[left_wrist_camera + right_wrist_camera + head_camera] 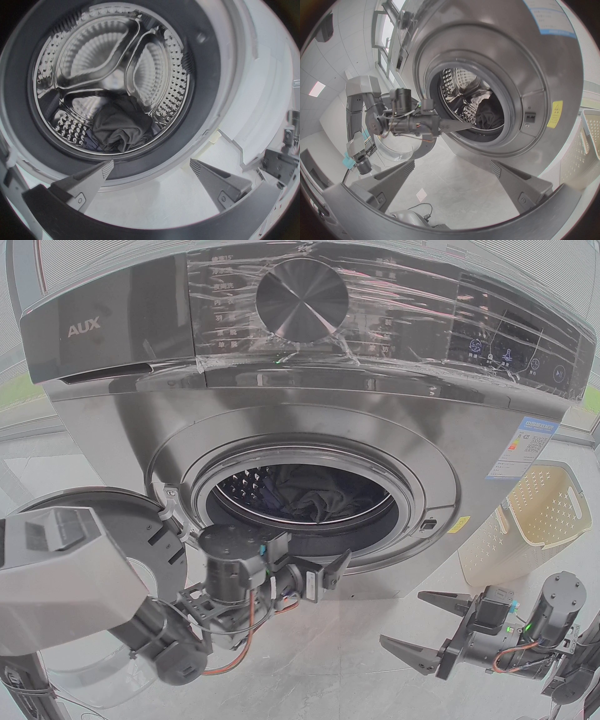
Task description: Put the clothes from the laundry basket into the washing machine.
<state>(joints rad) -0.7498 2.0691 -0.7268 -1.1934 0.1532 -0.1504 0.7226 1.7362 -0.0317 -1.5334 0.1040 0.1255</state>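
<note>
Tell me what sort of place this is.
Probably a laundry area: a front-loading washing machine stands open with dark clothes in its drum, and a cream laundry basket stands beside it on a pale tiled floor.

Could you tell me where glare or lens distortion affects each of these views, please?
Head view: glare streaks across the panel, whose edges bow. Left wrist view: the drum mirrors bright light, while the clothes look dark. Right wrist view: the washer bulges, with black corners.
</note>
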